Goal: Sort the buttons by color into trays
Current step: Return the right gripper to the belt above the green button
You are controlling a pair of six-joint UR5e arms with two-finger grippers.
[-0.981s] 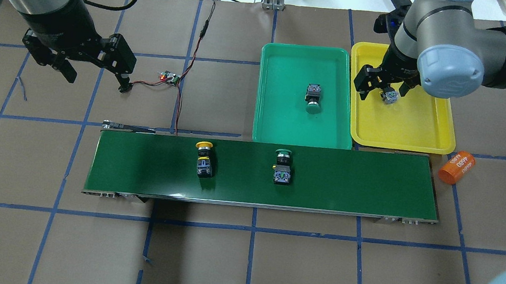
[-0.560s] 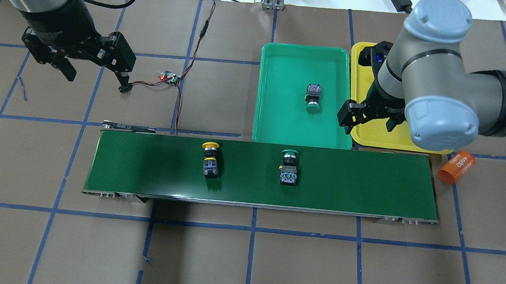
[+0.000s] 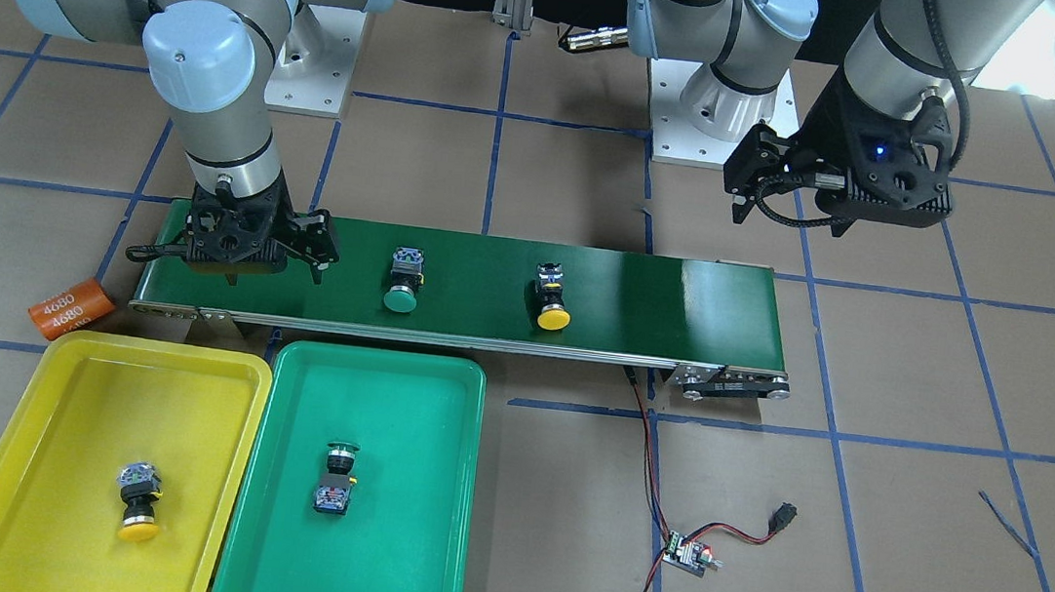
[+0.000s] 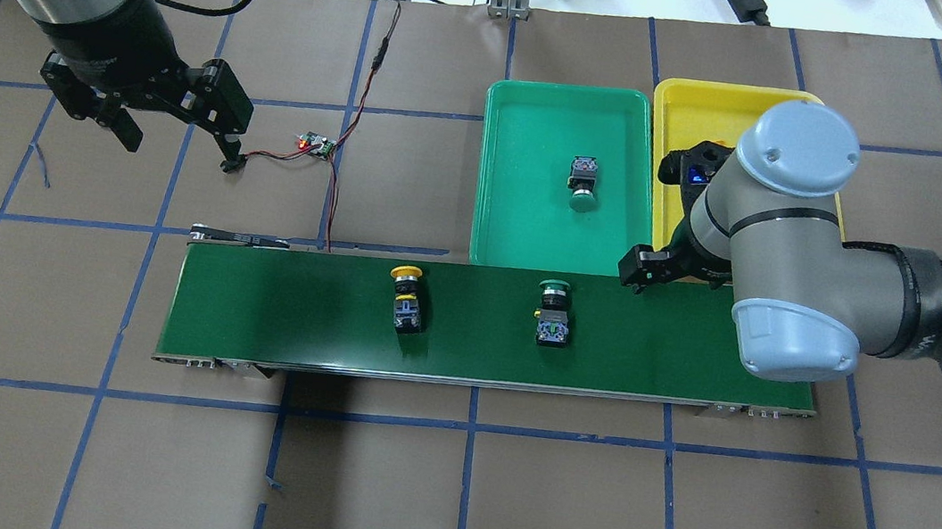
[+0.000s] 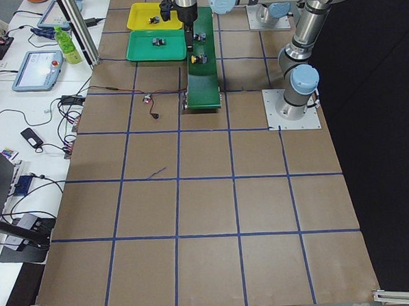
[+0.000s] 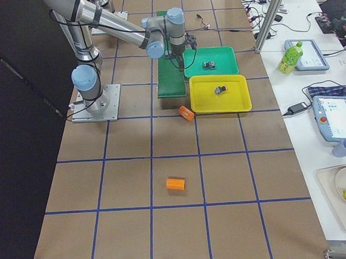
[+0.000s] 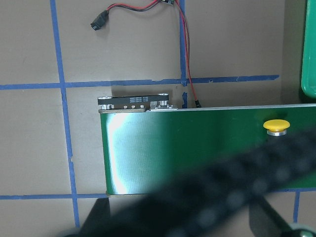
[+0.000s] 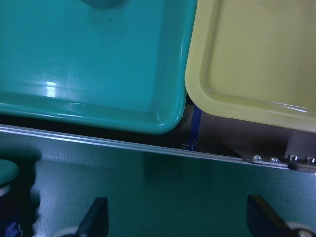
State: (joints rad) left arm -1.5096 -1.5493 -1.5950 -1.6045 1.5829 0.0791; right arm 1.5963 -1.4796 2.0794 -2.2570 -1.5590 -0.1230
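Two buttons lie on the conveyor belt [image 4: 267, 311]: a yellow one [image 4: 407, 297] [image 3: 552, 304] and a green one [image 4: 554, 311] [image 3: 403, 285]. Another green button [image 4: 582, 185] lies in the green tray [image 4: 520, 235]. Another yellow button [image 3: 138, 500] lies in the yellow tray [image 3: 42, 441]; my right arm hides it from overhead. My right gripper [image 3: 233, 255] is open and empty, low over the belt's end by the trays, apart from the green button on the belt. My left gripper [image 4: 180, 148] is open and empty, high beyond the belt's other end.
A small wired circuit board [image 4: 317, 145] lies beyond the belt, with wires running to the belt. An orange cylinder marked 4680 [image 3: 71, 308] lies beside the yellow tray. A second orange cylinder [image 6: 176, 184] lies far off on the table. Clutter sits past the table's far edge.
My right gripper has left the yellow tray and moved back to the belt's end, leaving the yellow button in the tray. Both buttons on the belt have drifted toward the trays' end. The left arm is still.
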